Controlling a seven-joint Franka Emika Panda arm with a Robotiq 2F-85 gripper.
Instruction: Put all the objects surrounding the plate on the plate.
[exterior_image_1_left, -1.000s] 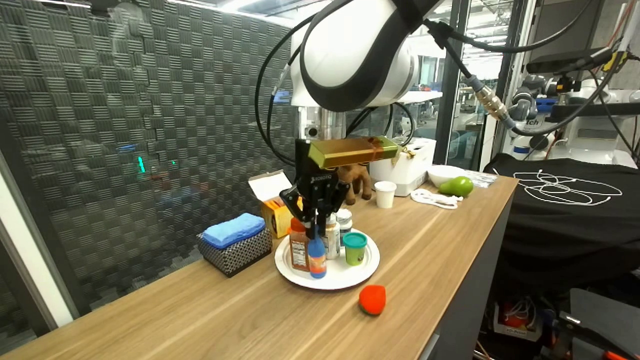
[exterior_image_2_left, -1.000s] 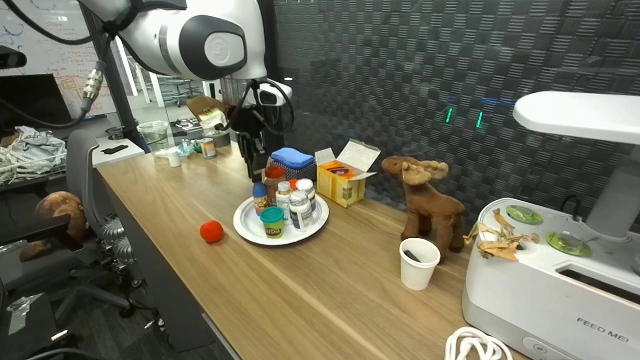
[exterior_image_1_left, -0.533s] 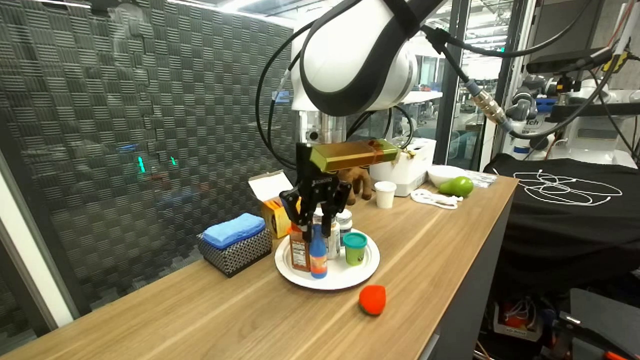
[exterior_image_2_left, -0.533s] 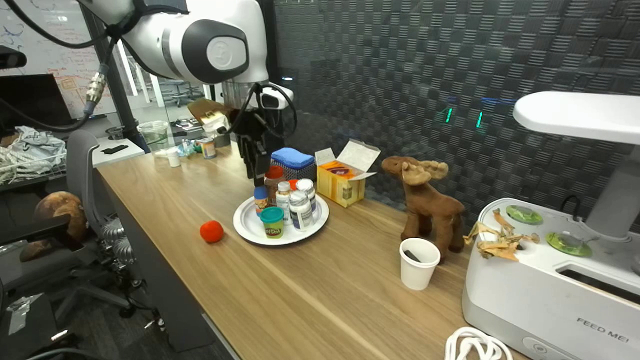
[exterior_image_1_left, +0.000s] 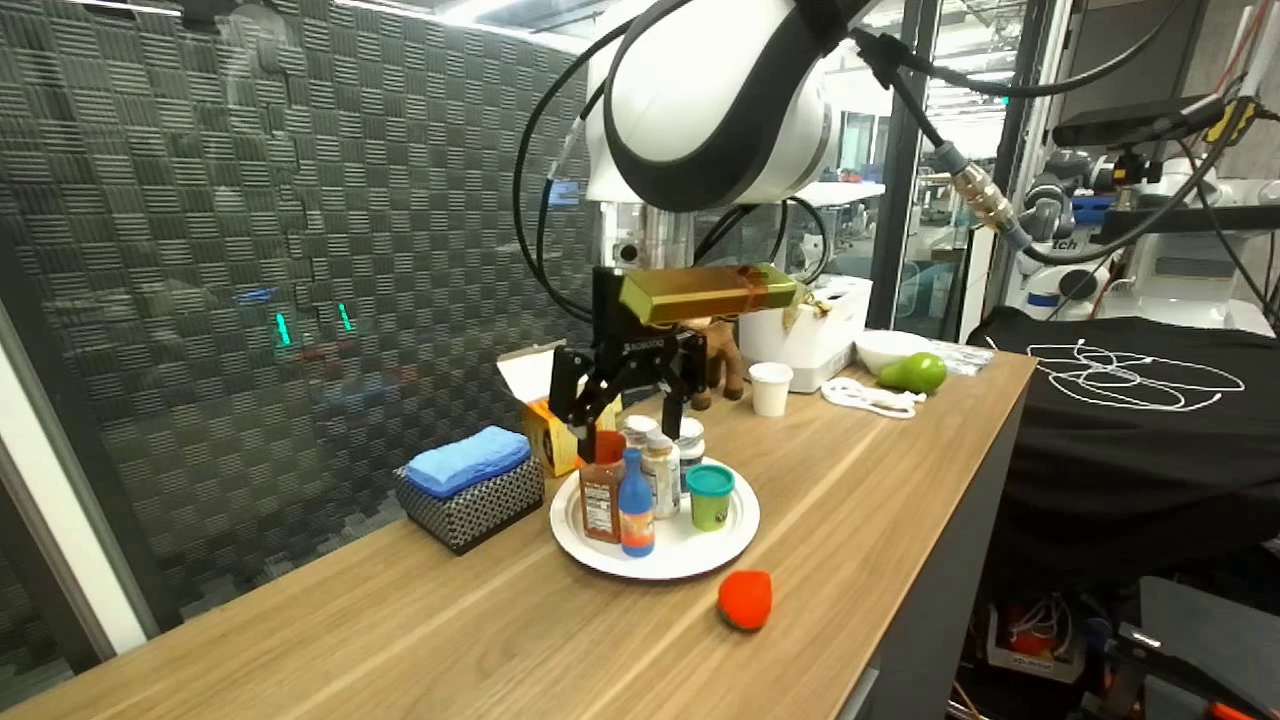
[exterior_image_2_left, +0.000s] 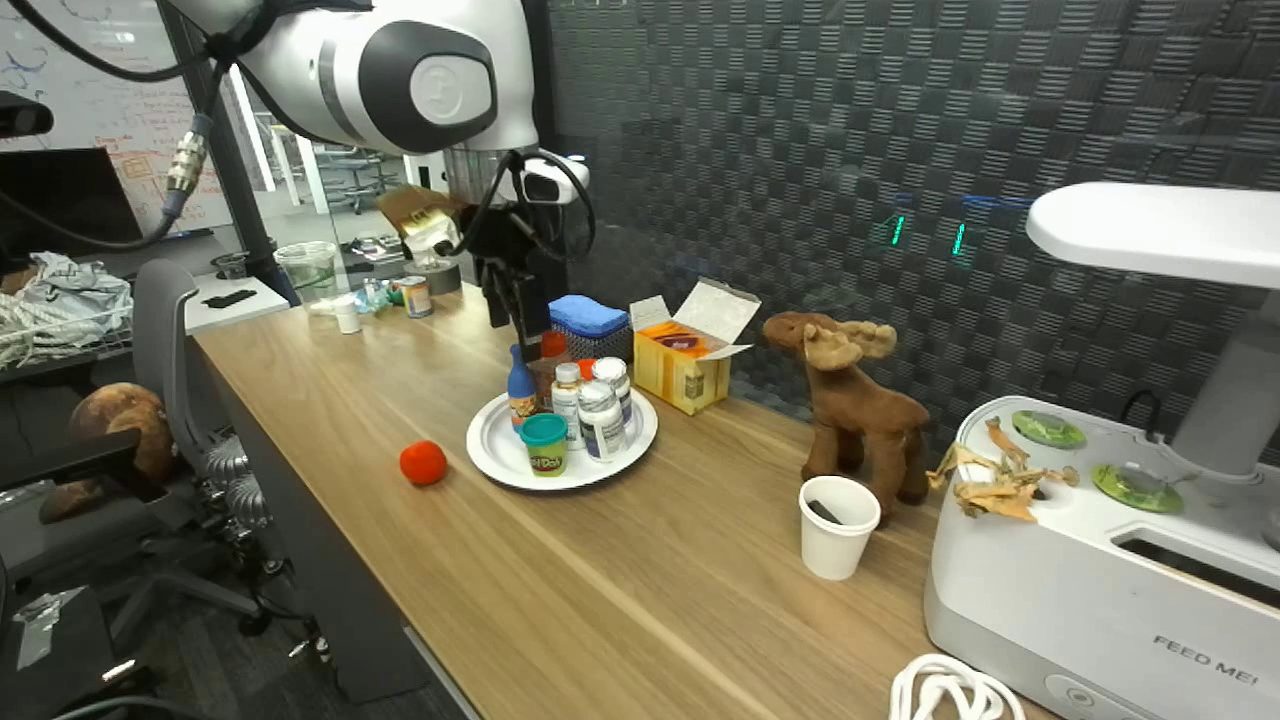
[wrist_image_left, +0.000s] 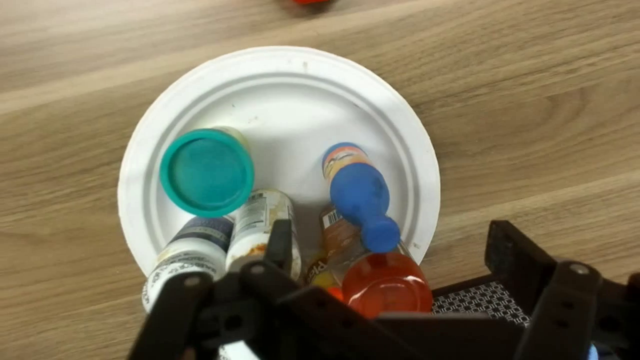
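Hanging above the plate (exterior_image_1_left: 680, 565), claw (exterior_image_1_left: 630, 442) has its jaws spread well apart. Wrist view: blue bottle (wrist_image_left: 359, 192) and brown jar with red lid (wrist_image_left: 387, 287) show below, their tops between the fingers. Whether a finger touches the jar's lid: cannot tell. Both stand upright on the plate, side by side. Next to them, also on the plate: three white pill bottles (exterior_image_2_left: 602, 428) and a green tub with teal lid (exterior_image_2_left: 546, 445); an orange lid (exterior_image_2_left: 587, 369) shows among the bottles, its body mostly hidden. Red ball-like item (exterior_image_1_left: 745, 600) sits off the plate, on the wood surface (exterior_image_1_left: 450, 640), near the rim. Farther out, in both exterior views: yellow carton (exterior_image_2_left: 682, 378), flaps up; patterned box (exterior_image_1_left: 480, 505) with blue cloth (exterior_image_1_left: 468, 460) on top; brown plush moose (exterior_image_2_left: 865, 420); white paper cup (exterior_image_2_left: 833, 545) near the moose.
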